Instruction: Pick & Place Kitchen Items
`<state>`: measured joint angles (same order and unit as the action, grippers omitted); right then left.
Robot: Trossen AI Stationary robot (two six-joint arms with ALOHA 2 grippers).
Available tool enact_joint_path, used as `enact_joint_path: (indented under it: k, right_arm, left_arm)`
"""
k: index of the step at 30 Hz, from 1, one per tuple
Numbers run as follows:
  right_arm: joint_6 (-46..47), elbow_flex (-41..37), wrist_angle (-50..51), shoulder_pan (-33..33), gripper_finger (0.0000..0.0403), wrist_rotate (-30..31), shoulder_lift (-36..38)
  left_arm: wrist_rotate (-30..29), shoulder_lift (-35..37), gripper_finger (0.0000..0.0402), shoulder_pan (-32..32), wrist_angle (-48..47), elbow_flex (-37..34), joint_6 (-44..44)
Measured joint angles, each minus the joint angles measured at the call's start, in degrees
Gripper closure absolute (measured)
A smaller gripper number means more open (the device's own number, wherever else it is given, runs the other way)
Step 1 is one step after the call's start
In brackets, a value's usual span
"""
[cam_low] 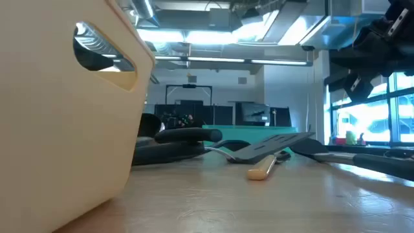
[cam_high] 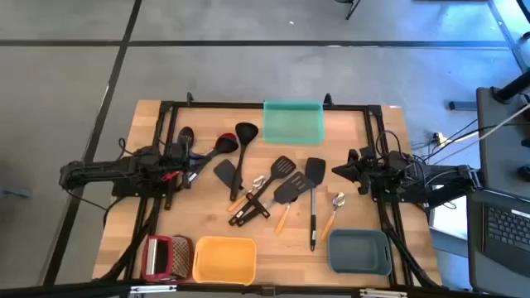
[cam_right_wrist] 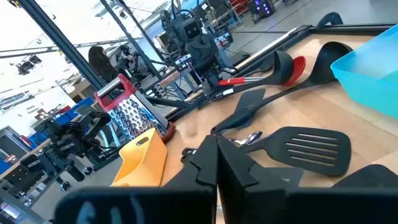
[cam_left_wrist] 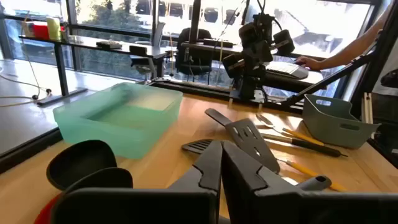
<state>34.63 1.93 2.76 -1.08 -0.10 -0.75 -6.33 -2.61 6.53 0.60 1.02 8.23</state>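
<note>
- Waiting at either side of the bench (cam_high: 149,116), I hold both claws pressed together and empty, so nothing is picked yet.
- My left claw (cam_high: 184,160) hovers at the left edge just beside the red spoon (cam_high: 224,143) and a black ladle (cam_high: 245,132), probably because those lie nearest to it.
- My right claw (cam_high: 339,170) hangs at the right edge, pointing inward at the utensils; the small metal spoon (cam_high: 337,201) lies near it and looks like its easiest first target.
- The kitchen items lie loose in the middle of the bench: black slotted turners (cam_high: 284,167), a black spatula (cam_high: 315,172) and orange-handled tools (cam_high: 281,217), several overlapping, so I judge a tangled one may drag its neighbour.
- The trays sit around the rim, likely as drop spots: the teal tray (cam_high: 291,122) at the far edge, the yellow tray (cam_high: 224,258) and the grey-blue tray (cam_high: 358,252) at the near edge.
- The red-framed grater (cam_high: 158,256) stands beside the yellow tray, apart from the pile.
- Both claws must spread before either can take a handle.
</note>
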Motion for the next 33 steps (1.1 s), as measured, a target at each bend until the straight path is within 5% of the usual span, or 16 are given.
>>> enact_joint_path:
  k: [33]
  right_arm:
    - [0.0,0.0,0.0,1.0,0.0402,-0.1,-1.1]
  left_arm:
    - [0.0,0.0,0.0397,0.0,0.0,0.0,0.0]
